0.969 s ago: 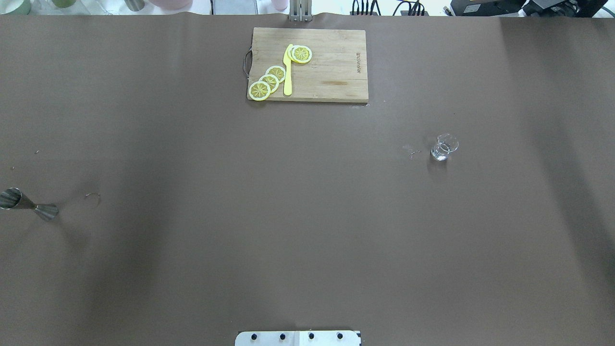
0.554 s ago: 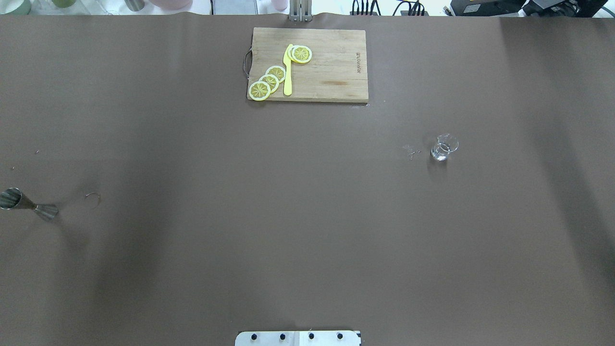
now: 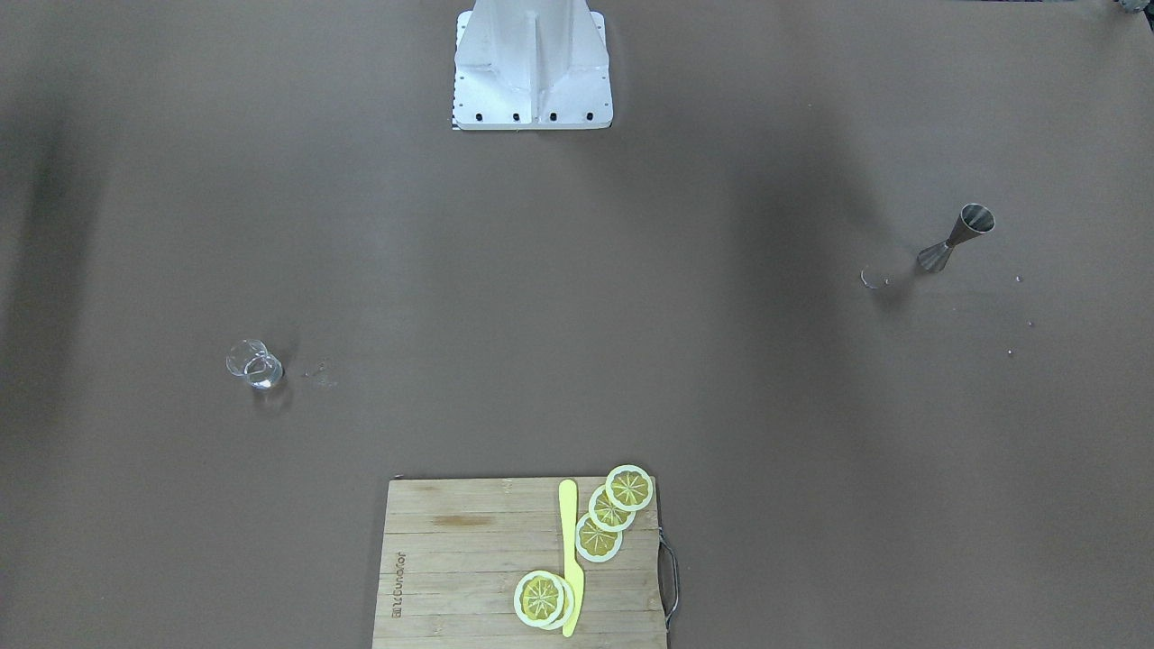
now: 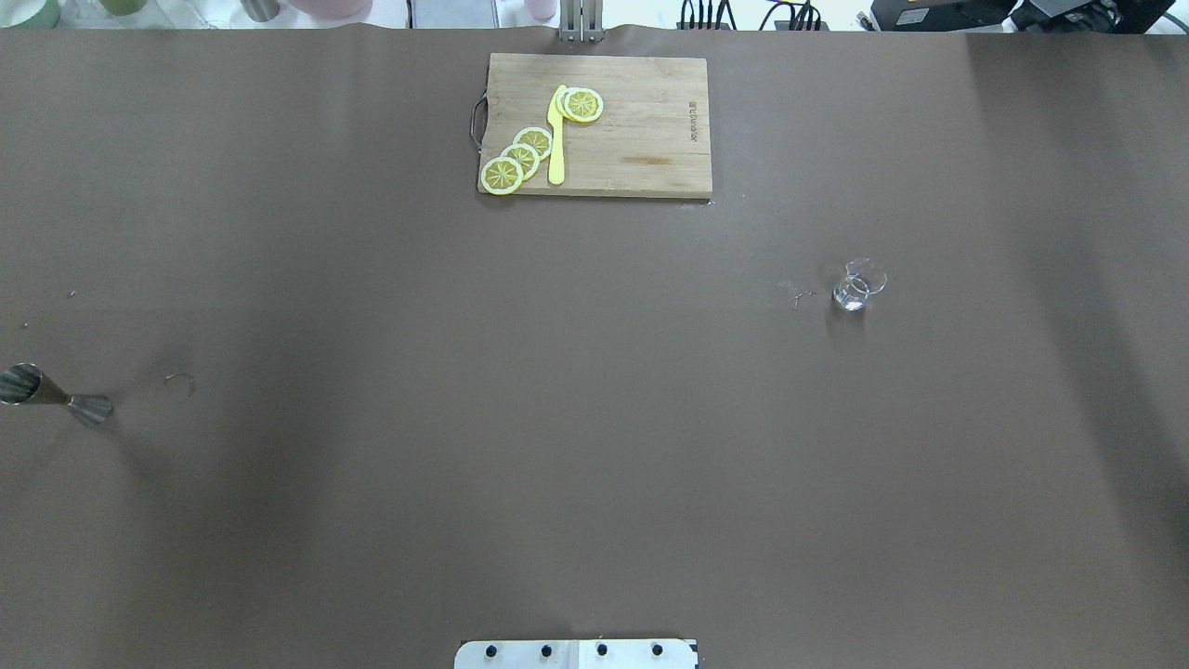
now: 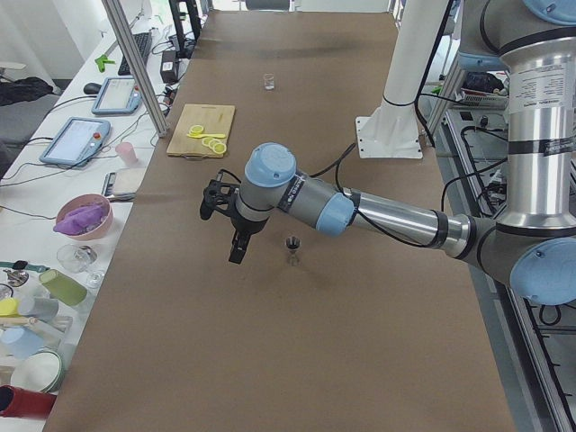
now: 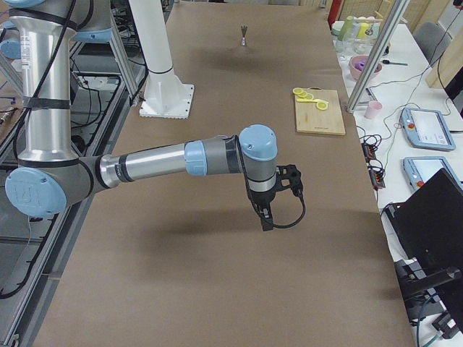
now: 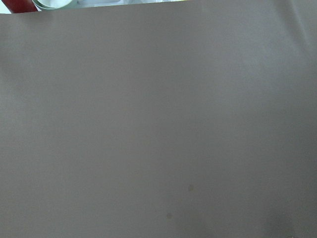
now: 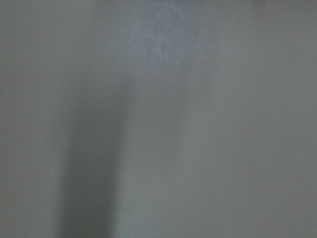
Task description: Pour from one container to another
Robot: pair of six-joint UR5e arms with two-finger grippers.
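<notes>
The pouring is not yet begun, as far as I can judge. The steel jigger [image 4: 58, 398] stands upright on the table near the end on the robot's left, and nothing holds it. The glass cup [image 4: 856, 286] stands by itself on the robot's right half, well apart from the jigger. Whether there is liquid in either of them I cannot tell.

In the exterior left view the left gripper [image 5: 236, 252] hangs above the table near the jigger [image 5: 292, 245], with its fingers pointing down, but apart from it. In the exterior right view the right gripper [image 6: 266, 217] hangs over bare table, and the cup does not show there. Both grippers appear only in these side views, so I cannot tell whether their fingers are spread or closed. The wrist cameras show the brown surface, and the left one also some dishes on the bench at the top edge.

I judge that everything is left to do: to take the jigger, to carry it across to the cup, to tilt it over the rim, and to set it down.

The table [image 4: 594, 446] is covered with a brown, matte sheet. Small faint marks lie beside the jigger and beside the cup. At the far edge lies a wooden cutting board [image 4: 641, 130] with lemon slices [image 4: 518, 158] and a yellow knife [image 4: 556, 139]. The white robot base [image 3: 532, 63] stands at the near edge. Along the operators' side are benches with tablets, bowls and cups [image 5: 63, 288], and a laptop [image 6: 427, 217].
</notes>
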